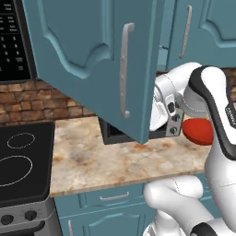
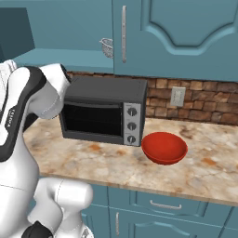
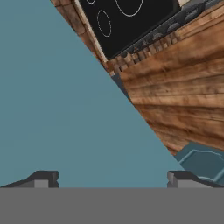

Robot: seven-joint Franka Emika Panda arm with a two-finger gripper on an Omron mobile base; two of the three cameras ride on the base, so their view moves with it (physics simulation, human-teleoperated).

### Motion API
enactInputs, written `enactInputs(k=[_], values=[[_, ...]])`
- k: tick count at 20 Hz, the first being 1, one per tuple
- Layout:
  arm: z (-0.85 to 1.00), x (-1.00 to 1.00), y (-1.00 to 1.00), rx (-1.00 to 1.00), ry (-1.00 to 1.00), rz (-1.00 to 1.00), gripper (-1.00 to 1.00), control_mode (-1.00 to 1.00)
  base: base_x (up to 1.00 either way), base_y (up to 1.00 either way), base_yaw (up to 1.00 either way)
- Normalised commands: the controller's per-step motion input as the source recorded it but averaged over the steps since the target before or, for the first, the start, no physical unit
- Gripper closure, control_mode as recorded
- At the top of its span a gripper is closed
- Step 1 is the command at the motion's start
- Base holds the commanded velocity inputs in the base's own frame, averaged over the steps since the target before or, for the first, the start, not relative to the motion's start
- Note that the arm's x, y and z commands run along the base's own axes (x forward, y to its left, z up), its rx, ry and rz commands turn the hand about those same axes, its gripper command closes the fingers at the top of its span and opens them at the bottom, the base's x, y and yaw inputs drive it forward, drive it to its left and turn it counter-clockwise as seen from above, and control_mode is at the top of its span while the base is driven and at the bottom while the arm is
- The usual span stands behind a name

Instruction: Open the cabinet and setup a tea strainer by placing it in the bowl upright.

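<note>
A: What do the containers hold?

B: The red bowl [image 2: 164,148] sits on the marble counter [image 2: 204,172] with nothing in it, at about four o'clock from the black toaster oven [image 2: 103,110] and just beside its knob panel. In the left base view the bowl [image 1: 198,131] peeks out from behind the arm, past the oven's right end.

A: And the cabinet?

B: The cabinet [image 2: 69,28] has its left door [image 1: 92,60] swung out toward the camera, the long silver handle [image 1: 124,69] facing us. In the right base view the opened compartment shows the tea strainer [image 2: 107,47], a small wire-mesh cup standing on the shelf edge, at twelve o'clock above the oven and just left of the closed door's handle [image 2: 123,33]. It looks upright, but it is too small to be sure.

A: Where is the arm?

B: It rises from the base and bends toward the open door; in the left base view its white wrist [image 1: 168,103] sits behind the door's lower edge. In the hand view the gripper [image 3: 111,178] faces a flat teal surface, with the stove [image 3: 131,22] at one o'clock and wooden floor at three.

A: The jaws?

B: Spread wide, with nothing between them.
</note>
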Motion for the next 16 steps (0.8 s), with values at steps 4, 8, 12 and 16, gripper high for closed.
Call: enactInputs(k=[4, 8, 12, 16], values=[[0.0, -0.01, 0.96, 0.0, 0.12, 0.04, -1.0, -1.0, 0.0, 0.0, 0.0], [-0.09, 0.0, 0.86, -0.01, 0.13, 0.04, -1.0, -1.0, 0.0, 0.0, 0.0], [-0.17, 0.0, 0.75, -0.01, 0.1, 0.01, -1.0, -1.0, 0.0, 0.0, 0.0], [-0.15, 0.0, 0.33, 0.0, 0.01, 0.0, -1.0, -1.0, 0.0, 0.0, 0.0]])
